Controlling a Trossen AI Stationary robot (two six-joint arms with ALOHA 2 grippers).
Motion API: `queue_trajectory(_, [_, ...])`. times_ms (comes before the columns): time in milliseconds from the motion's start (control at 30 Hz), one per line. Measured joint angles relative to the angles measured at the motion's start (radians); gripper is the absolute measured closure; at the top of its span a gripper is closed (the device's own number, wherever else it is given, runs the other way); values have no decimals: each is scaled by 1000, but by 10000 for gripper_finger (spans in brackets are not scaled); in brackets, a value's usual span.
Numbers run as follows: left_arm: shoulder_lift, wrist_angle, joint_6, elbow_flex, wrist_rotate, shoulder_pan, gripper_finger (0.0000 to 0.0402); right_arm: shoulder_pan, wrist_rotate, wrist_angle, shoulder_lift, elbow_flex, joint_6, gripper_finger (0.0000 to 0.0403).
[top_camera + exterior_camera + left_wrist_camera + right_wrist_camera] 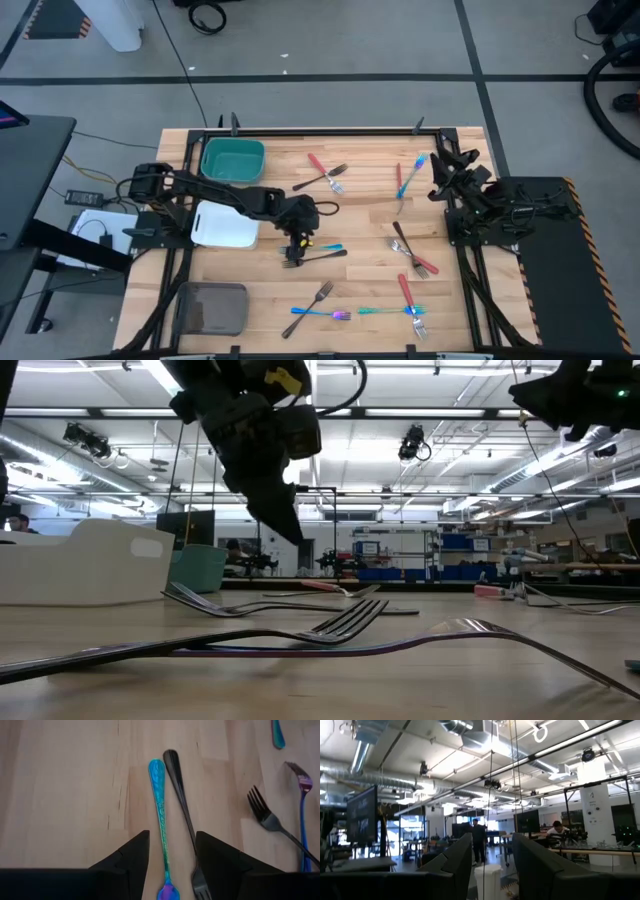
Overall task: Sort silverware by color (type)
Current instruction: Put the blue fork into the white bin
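Slim iridescent teal utensil [161, 815] between open left gripper [170, 857] fingers.

place: lab/workshop | signs: exposed ceiling ducts [395, 780] | workbenches [585, 851] | monitors [362, 815]

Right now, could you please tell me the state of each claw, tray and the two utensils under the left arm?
Left claw: open, above the table, straddling the iridescent utensil.
Right claw: open, raised at the table's right edge, holding nothing.
Iridescent utensil: flat on the table.
Black fork: flat, beside it.
Teal tray: empty.
White tray: empty.
Grey tray: empty.
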Motion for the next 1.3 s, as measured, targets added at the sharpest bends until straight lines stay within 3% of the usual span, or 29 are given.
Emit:
queue_trajectory(667, [2, -3, -70, -1, -6, -31, 230, 0, -18, 181, 0, 0, -103, 254])
queue_trajectory(900, [1, 12, -74, -1, -88, -97, 230, 0, -18, 152, 0, 0, -15, 254])
queue_trajectory(1067, [1, 4, -75, -1, -204, -116, 230, 0, -19, 116, 0, 0, 50, 254])
queue_trajectory(1300, [36, 11, -74, 1, -215, -112, 230, 0, -19, 65, 0, 0, 125, 254])
